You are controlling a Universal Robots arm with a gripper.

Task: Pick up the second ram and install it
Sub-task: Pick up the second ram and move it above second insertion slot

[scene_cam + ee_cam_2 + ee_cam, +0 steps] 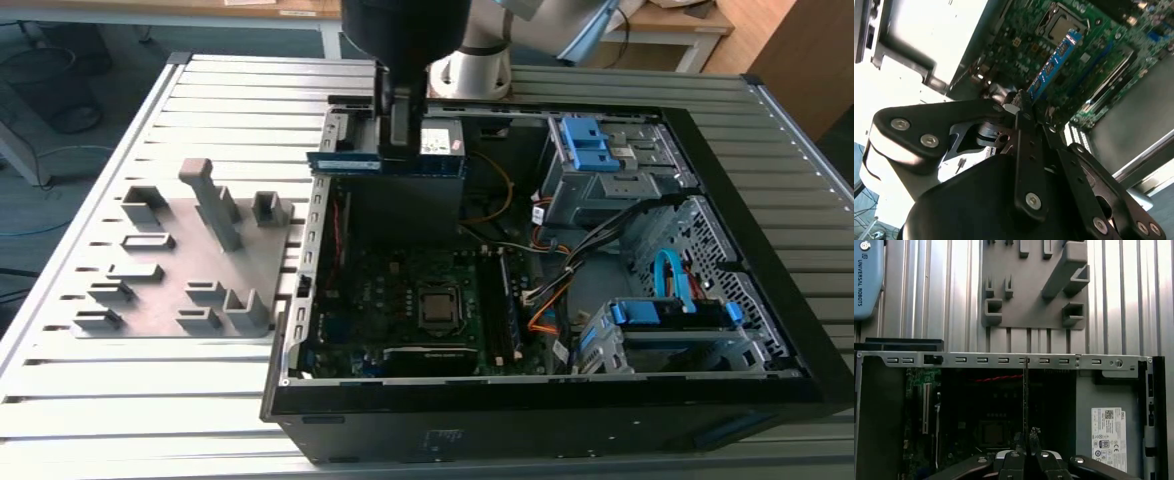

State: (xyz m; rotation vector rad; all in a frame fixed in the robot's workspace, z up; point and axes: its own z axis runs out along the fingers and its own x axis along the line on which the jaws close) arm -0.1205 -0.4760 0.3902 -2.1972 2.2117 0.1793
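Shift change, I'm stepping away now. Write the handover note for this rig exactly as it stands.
Pincer: shut on the second ram.
Where: the strip is held level above the open computer case, over the motherboard. It is well apart from the grey fixture on the exterior view's left.
Done: ram picked up and off the fixture.
Left: ram not yet seated in a motherboard slot.

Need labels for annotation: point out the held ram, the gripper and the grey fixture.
second ram (1053, 62): second wrist view, middle of its blue face.
gripper (1027, 433): first wrist view, between its fingertips.
grey fixture (180, 262): exterior view, bare baseplate.
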